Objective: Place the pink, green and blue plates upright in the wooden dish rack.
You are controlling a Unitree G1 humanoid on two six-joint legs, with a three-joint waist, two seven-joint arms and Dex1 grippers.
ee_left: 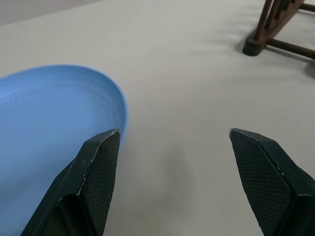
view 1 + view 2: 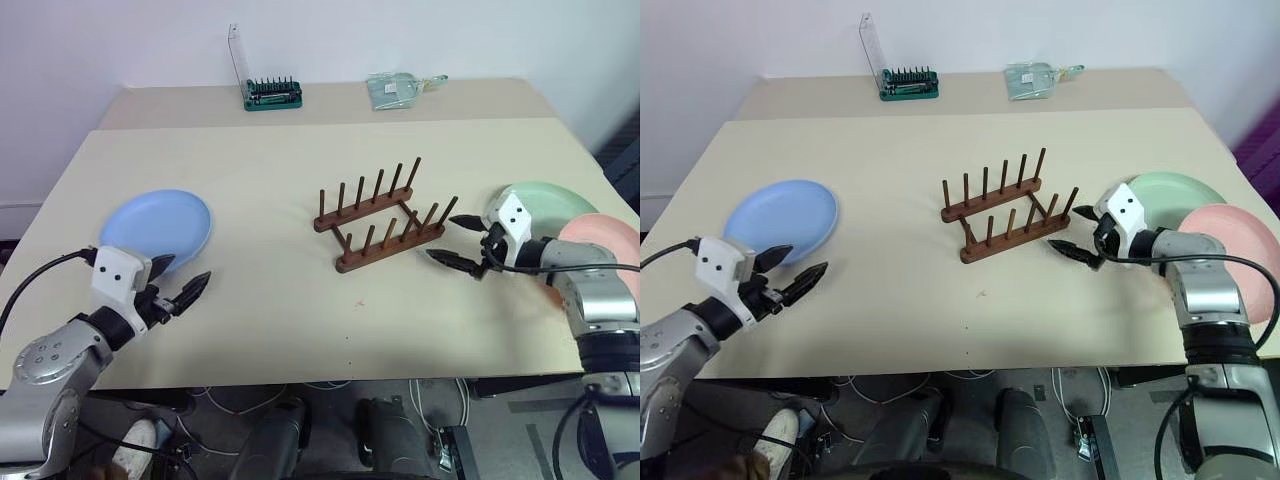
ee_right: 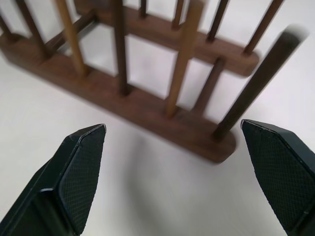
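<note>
Head views: three plates lie flat on the worktop (image 2: 300,300): one blue plate (image 2: 160,222) at the left, one green plate (image 2: 548,200) and one pink plate (image 2: 605,240) overlapping at the right. One wooden dish rack (image 2: 383,218) stands empty at centre.

Left wrist view: left hand (image 1: 172,162) spread, empty, one finger over the blue rim. Advice: slide a finger under that rim before closing.

Right wrist view: right hand (image 3: 174,167) spread, empty, facing the rack's end pegs. Two rails counted.
</note>
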